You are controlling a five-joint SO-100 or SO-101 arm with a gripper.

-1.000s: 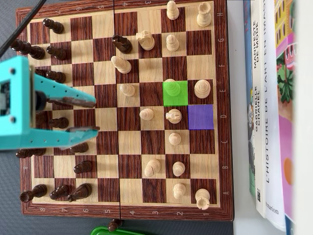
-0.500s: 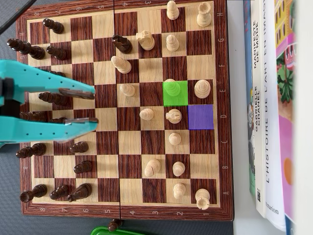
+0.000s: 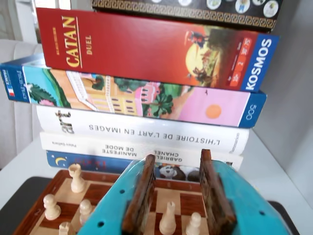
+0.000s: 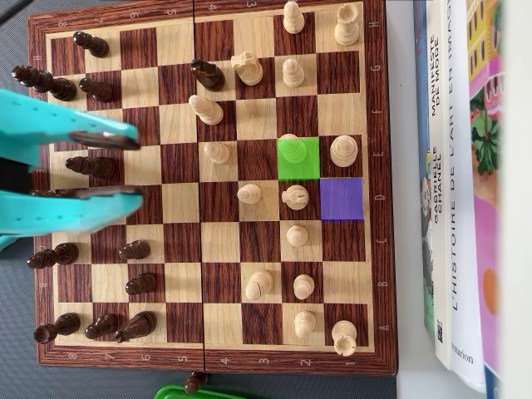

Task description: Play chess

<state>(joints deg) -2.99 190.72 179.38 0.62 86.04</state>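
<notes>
overhead view: the teal pincer (image 4: 125,166) stood released, fingers apart and empty, above the dark pieces (image 4: 91,166) at the left edge of the chessboard (image 4: 378,249). light pieces (image 4: 249,194) filled the right half; one pawn (image 4: 292,150) sat on a green square, a purple square (image 4: 341,199) just beside it. books (image 3: 146,142) lay stacked beyond the board's right edge.

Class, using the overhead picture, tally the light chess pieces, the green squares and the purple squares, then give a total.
Light chess pieces: 15
Green squares: 1
Purple squares: 1
Total: 17
</notes>
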